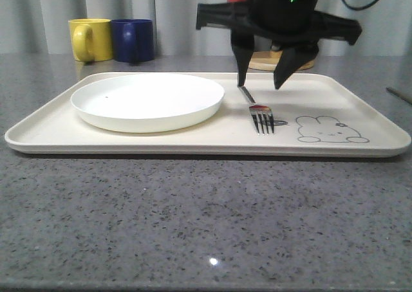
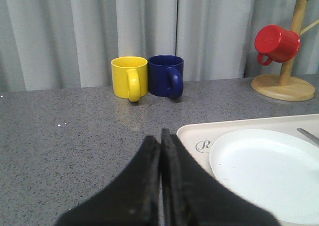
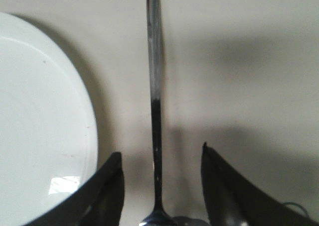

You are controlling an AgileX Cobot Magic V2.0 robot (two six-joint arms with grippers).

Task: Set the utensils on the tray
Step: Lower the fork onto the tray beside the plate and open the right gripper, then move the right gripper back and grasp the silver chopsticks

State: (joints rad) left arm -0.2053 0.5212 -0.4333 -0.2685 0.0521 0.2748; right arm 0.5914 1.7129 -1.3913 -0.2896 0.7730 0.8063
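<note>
A shiny silver fork (image 1: 261, 115) lies flat on the cream tray (image 1: 193, 143), tines toward the front, just left of the grey rabbit drawing (image 1: 329, 130). My right gripper (image 1: 259, 85) hangs open just above the fork's handle, one finger on each side and apart from it. In the right wrist view the handle (image 3: 156, 86) runs straight through the gap of the right gripper (image 3: 160, 151). My left gripper (image 2: 161, 134) is shut with nothing in it, over the grey counter beside the tray's corner (image 2: 194, 134). The handle's tip (image 2: 309, 135) shows past the plate.
A round white plate (image 1: 148, 101) fills the tray's left half. A yellow mug (image 1: 90, 39) and a blue mug (image 1: 133, 40) stand behind it. A wooden mug tree (image 2: 289, 81) holds a red mug (image 2: 276, 43). A slim dark piece (image 1: 399, 94) lies on the counter at the right.
</note>
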